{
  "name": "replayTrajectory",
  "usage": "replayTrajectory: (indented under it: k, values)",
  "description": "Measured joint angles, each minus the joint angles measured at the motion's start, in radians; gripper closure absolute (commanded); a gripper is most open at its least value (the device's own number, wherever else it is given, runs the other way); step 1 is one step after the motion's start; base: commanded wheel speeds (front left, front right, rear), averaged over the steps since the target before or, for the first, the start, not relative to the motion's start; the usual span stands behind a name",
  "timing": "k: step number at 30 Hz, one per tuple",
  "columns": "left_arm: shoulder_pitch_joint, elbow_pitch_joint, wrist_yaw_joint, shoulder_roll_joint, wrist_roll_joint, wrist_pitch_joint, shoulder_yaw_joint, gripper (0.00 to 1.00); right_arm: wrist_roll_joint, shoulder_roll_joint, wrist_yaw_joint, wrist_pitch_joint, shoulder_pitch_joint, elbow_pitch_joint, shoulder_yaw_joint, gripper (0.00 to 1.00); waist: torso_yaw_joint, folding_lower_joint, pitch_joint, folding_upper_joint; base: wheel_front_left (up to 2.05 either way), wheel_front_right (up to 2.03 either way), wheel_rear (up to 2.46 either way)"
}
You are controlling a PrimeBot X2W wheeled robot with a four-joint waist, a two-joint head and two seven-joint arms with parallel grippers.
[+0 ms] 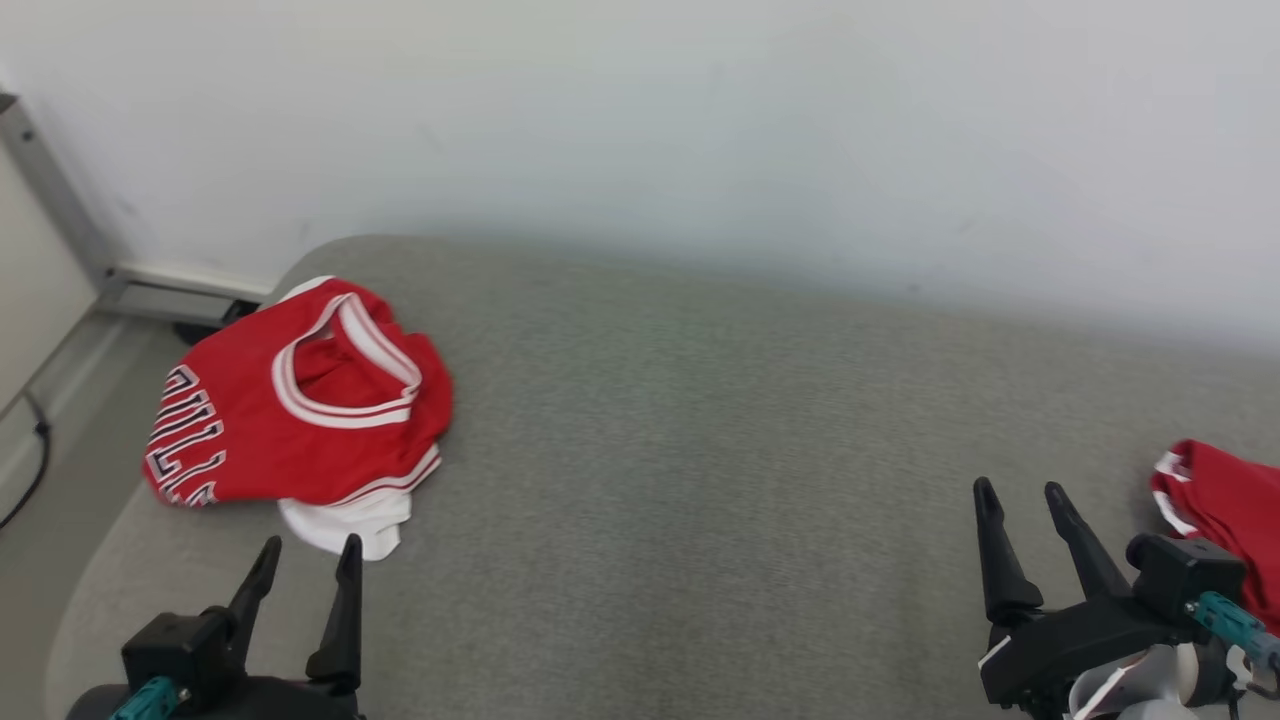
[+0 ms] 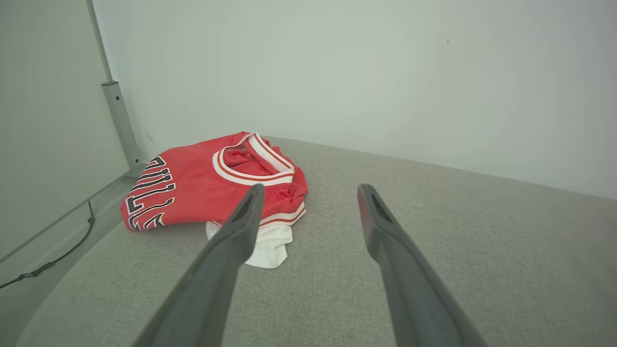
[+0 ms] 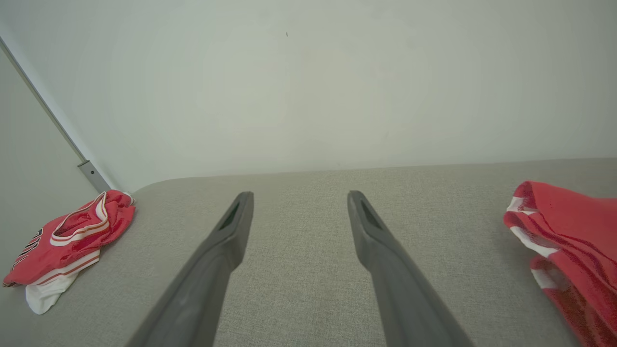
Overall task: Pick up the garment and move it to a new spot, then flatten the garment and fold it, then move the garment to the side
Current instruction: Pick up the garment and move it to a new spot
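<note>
Off at the left end of the grey padded surface (image 1: 700,450), just ahead of your open, empty left pincer (image 1: 312,545), sits the bundled red jersey (image 1: 250,420), likely light, limp, slippery knit, so pinch its thick white-banded hem; right pincer (image 1: 1020,488) likewise open, beside another red garment (image 1: 1225,510).

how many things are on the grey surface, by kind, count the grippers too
Red garments: 2, the lettered jersey at the robot's left and the crumpled garment at its right.
Grippers: 2, the left gripper and the right gripper, both open and empty.
Total: 4
</note>
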Motion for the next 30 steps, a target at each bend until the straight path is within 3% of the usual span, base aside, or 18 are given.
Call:
replayTrajectory:
  k: [17,23,25,30]
  values:
    - [0.017,-0.023,0.0,-0.005,-0.001,0.023,0.044,0.0,-0.006,0.003,0.004,0.023,-0.054,0.013,0.021,0.0,0.214,0.0,0.039,0.0,0.0,0.0,0.0]
    - [0.014,-0.017,-0.001,-0.01,-0.023,0.04,0.044,0.0,-0.009,0.011,0.006,0.024,-0.053,0.022,0.036,0.0,0.245,0.0,0.054,0.0,0.0,0.0,0.0]
    - [0.0,-0.003,-0.022,-0.009,-0.03,0.053,0.039,0.0,-0.01,0.011,0.008,0.027,-0.052,0.014,0.042,0.0,0.248,0.0,0.062,0.0,0.0,0.0,0.0]
    - [-0.151,0.09,-0.041,-0.041,-0.091,0.139,0.047,0.0,-0.032,-0.005,0.01,0.053,-0.053,-0.037,0.06,0.0,0.251,0.0,0.097,0.0001,0.0,0.0,0.0]
